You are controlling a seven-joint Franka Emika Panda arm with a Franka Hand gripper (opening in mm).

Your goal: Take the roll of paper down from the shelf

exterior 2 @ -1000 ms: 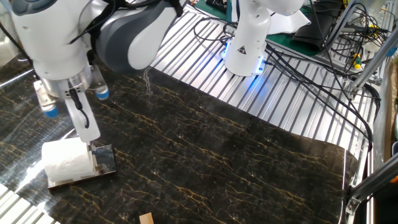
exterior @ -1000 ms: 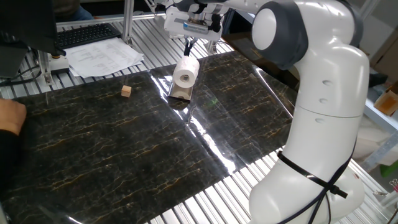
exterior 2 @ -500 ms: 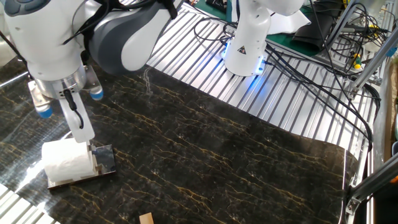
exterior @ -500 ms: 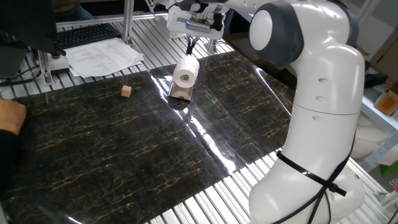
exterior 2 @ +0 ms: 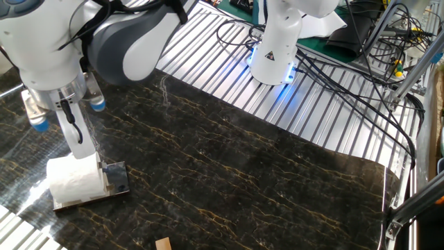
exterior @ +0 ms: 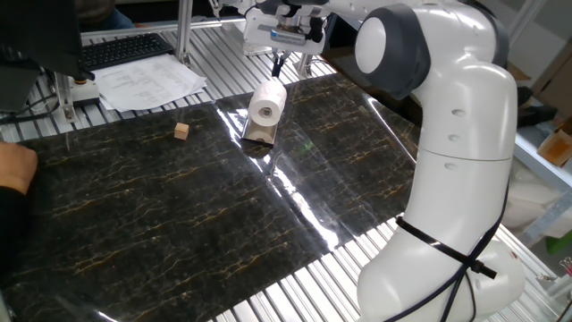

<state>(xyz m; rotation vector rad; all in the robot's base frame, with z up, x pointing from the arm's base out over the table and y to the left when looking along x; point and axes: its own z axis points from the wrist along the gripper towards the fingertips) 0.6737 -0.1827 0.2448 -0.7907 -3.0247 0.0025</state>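
The roll of paper is a white roll lying on its side on the shelf, a small shiny metal stand on the dark marble mat. In the other fixed view the roll rests on the pale base beside the dark flat end of the stand. My gripper hangs just above and behind the roll. Its fingers are together with nothing between them, and their tips are still above the roll.
A tiny wooden cube lies on the mat left of the shelf and also shows in the other fixed view. Printed paper sheets and a keyboard lie beyond the mat. A person's arm is at the left edge.
My gripper has slid sideways over the roll, away from the dark flat end of the stand, with its fingers unchanged. The roll and the shelf have not moved.
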